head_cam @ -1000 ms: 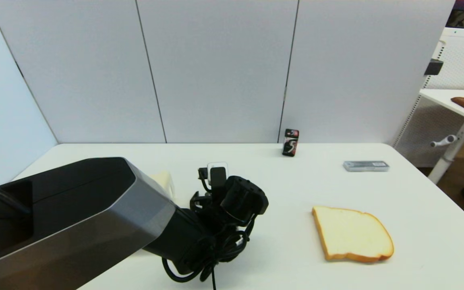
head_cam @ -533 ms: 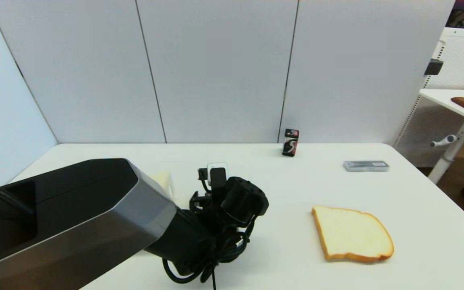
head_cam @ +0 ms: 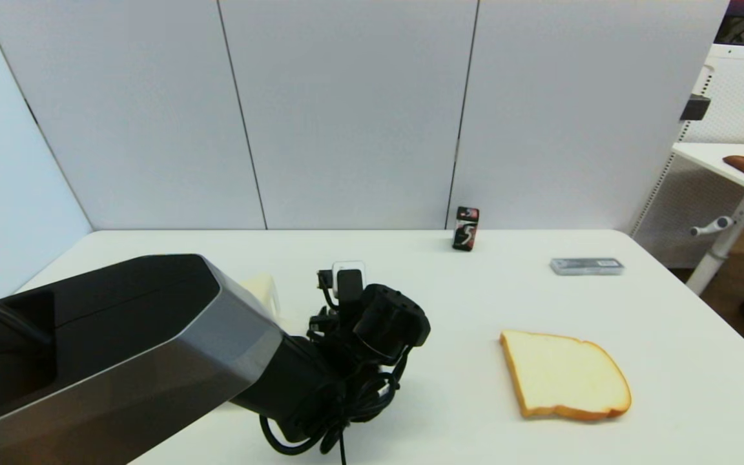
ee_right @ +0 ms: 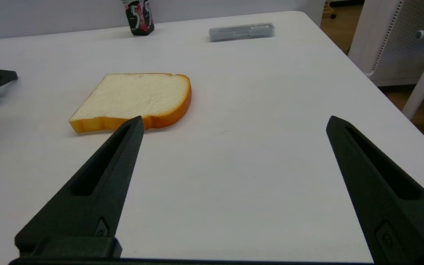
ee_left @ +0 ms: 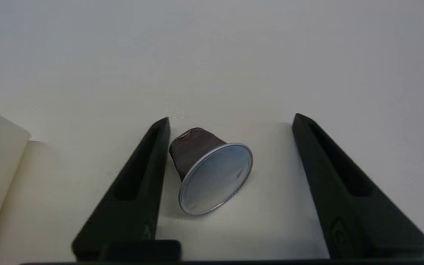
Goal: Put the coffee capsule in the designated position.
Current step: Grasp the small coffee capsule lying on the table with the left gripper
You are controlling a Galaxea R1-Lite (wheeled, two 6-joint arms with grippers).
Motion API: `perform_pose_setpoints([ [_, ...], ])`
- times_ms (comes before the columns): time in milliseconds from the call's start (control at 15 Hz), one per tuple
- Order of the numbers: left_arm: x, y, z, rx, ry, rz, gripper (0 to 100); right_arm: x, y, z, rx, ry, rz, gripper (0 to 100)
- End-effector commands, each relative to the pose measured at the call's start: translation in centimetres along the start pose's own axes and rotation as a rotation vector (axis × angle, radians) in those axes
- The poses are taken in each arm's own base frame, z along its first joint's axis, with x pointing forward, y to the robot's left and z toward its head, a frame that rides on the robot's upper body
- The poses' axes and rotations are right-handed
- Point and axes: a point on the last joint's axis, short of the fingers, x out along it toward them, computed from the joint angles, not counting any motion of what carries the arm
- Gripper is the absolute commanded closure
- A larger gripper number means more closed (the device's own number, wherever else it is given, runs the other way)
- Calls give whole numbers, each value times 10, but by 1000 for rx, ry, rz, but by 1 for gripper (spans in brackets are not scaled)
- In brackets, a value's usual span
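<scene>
The coffee capsule (ee_left: 206, 167) lies on its side on the white table, dark brown body and round silver foil face showing in the left wrist view. My left gripper (ee_left: 231, 117) is open and lowered around it. The capsule rests close against one finger (ee_left: 138, 184), with a wide gap to the other finger (ee_left: 341, 180). In the head view the left arm's wrist (head_cam: 382, 323) hides both the capsule and the fingers. My right gripper (ee_right: 235, 117) hangs open over bare table near the right front edge, with nothing between its fingers.
A bread slice (head_cam: 562, 374) lies to the right of the left arm. A black upright gum pack (head_cam: 465, 228) stands at the back by the wall. A flat grey case (head_cam: 586, 265) lies at the back right. A cream-coloured object (head_cam: 262, 290) sits just beside the left gripper.
The left arm's wrist has shifted only very slightly. The bread, the gum pack and the grey case are where they were.
</scene>
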Motion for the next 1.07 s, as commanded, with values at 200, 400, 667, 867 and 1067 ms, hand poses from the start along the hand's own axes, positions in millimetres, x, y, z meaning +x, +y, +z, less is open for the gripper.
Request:
perform_pose_setpoints([
  [200,0,2,-3,4,6,7,100,0,0,0,0,1,0,0],
  [400,0,2,-3,6,5,7,100,0,0,0,0,1,2,0],
  [667,-1,2,-1,4,2,5,100,0,0,0,0,1,0,0],
  [867,-2,3,0,2,0,4,100,0,0,0,0,1,0,0],
  [1067,-8,4,11,-15,-17,-7,100,0,0,0,0,1,0,0],
])
